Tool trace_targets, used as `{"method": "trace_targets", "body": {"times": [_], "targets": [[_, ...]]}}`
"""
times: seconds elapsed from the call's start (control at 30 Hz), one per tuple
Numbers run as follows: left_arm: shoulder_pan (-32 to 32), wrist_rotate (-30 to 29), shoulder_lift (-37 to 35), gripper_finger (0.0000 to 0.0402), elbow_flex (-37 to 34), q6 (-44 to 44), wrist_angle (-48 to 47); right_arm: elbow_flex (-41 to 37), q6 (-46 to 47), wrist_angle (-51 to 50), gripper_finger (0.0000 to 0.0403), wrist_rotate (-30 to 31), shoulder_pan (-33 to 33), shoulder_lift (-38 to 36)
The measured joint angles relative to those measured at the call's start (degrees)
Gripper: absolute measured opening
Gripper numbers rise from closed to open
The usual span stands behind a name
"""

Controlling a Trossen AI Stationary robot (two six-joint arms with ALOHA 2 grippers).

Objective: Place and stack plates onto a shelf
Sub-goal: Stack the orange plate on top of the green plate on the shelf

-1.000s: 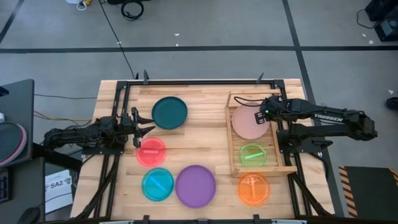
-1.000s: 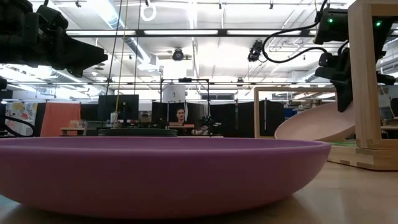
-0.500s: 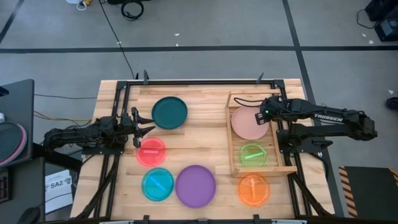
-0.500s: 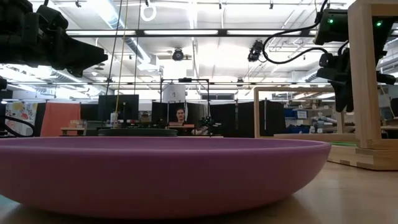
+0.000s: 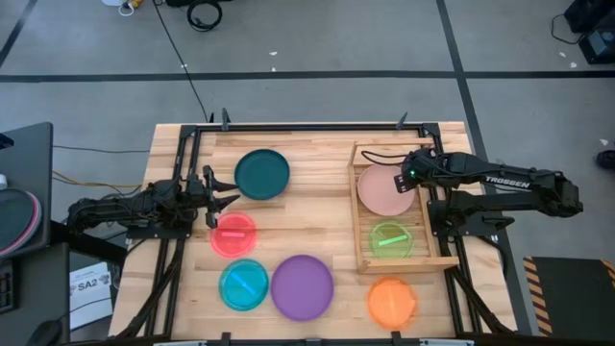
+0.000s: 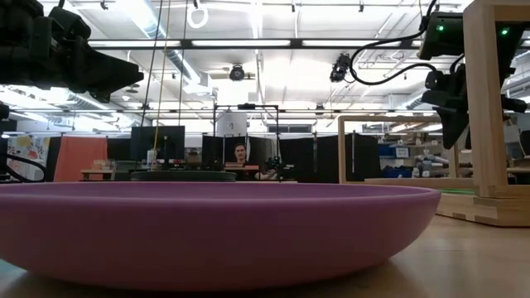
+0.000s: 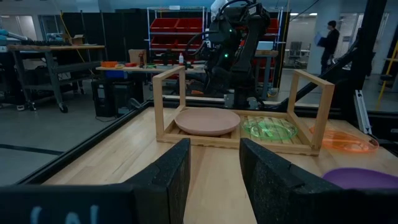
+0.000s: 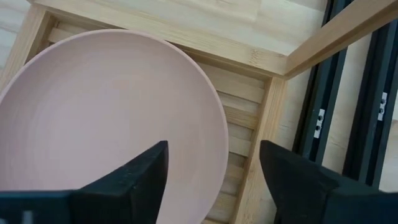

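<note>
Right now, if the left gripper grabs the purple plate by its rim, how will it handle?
The purple plate looks like thin, stiff plastic, so probably light. Its smooth, sloping rim may slip between fingers. Lying flat on the table, it likely slides when nudged rather than tipping.

The shelf (image 5: 392, 207) fills the table's 3 o'clock side, its raised rails walling in the pale pink plate (image 5: 386, 190) and the green plate (image 5: 391, 238); the right gripper (image 5: 404, 179), fingers spread, hangs over the pink plate's 1 o'clock rim; bare wood lies open at the table centre, between the teal plate (image 5: 261, 173) at 11 o'clock, the red-pink plate (image 5: 233, 234) and the purple plate (image 5: 302, 285) at 6 o'clock.
</note>
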Motion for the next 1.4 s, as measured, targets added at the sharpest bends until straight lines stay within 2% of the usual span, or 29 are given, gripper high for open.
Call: {"method": "trace_targets", "body": {"times": [0.4,0.6,0.73,0.97,1.17,1.4], "targets": [[0.0,0.0,0.0,0.0144,0.0,0.0,0.0,0.0,-4.5,0.4,0.0261,-0.4,0.0,0.0],[0.0,0.0,0.0,0.0144,0.0,0.0,0.0,0.0,-8.3,0.9,0.0263,-5.1,0.0,0.0],[0.0,0.0,0.0,0.0144,0.0,0.0,0.0,0.2,-9.4,0.8,0.0263,-5.8,0.0,0.0],[0.0,0.0,0.0,0.0144,0.0,0.0,0.0,6.7,-11.9,0.9,0.0261,-6.7,0.5,0.0],[0.0,0.0,0.0,0.0144,0.0,0.0,0.0,15.0,-12.0,1.7,0.0261,-9.5,5.5,0.0],[0.0,0.0,0.0,0.0144,0.0,0.0,0.0,21.5,-8.2,8.5,0.0262,-9.7,17.5,0.2]]}}
